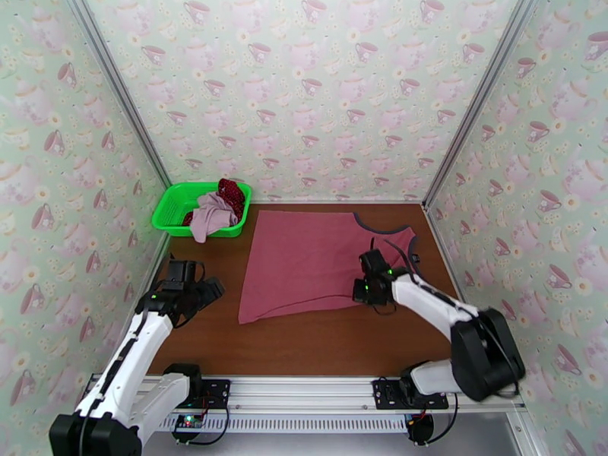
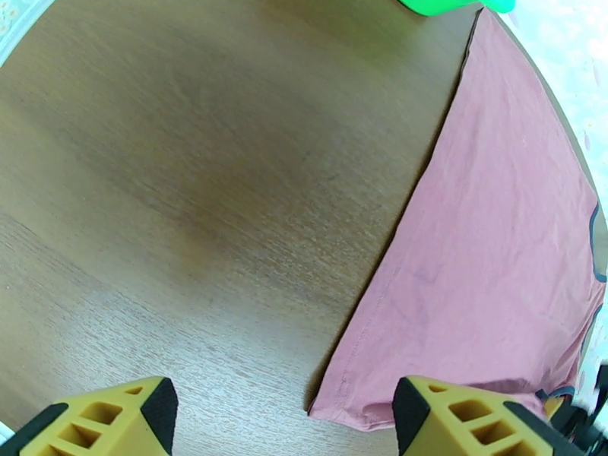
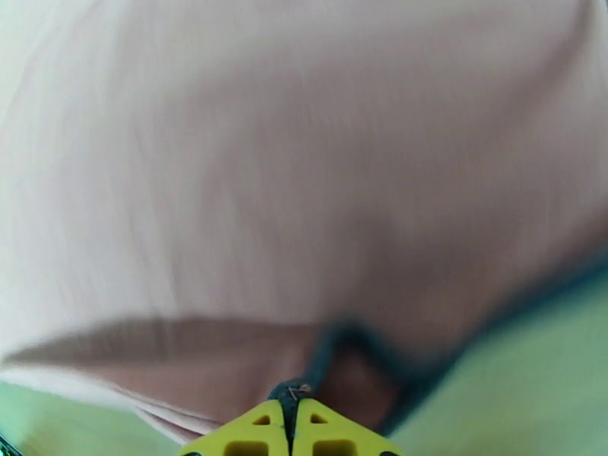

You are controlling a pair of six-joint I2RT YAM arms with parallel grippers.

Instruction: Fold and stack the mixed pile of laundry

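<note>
Top external view, from the left: a green basket [image 1: 162, 213] stands at the far left corner of the table [image 1: 319, 347]. It holds the pale mauve piece [image 1: 211, 216], which spills over its near rim, and the dark-red dotted cloth [image 1: 232, 193] behind it. Nearer, the left gripper [image 1: 211, 289] hovers over bare wood, just beside the near left corner of the tank top [image 1: 304, 256]. In the left wrist view its fingers stand wide apart with nothing between them, and that hem corner lies just ahead to their right. The tank top is spread flat mid-table, hem to the left, dark-trimmed neck and straps to the right. At its near right edge sits the right gripper [image 1: 365, 289]. The blurred right wrist view shows its fingers pressed together on a bit of the dark trim, with cloth rising before the lens. I judge the first garment's fold to be in hand, with one side gripped and the two basket pieces not yet begun. The next move calls for the left gripper to come down and close on the near hem corner. Both can then carry the near edge over to the far one evenly, without dragging the cloth askew.
</note>
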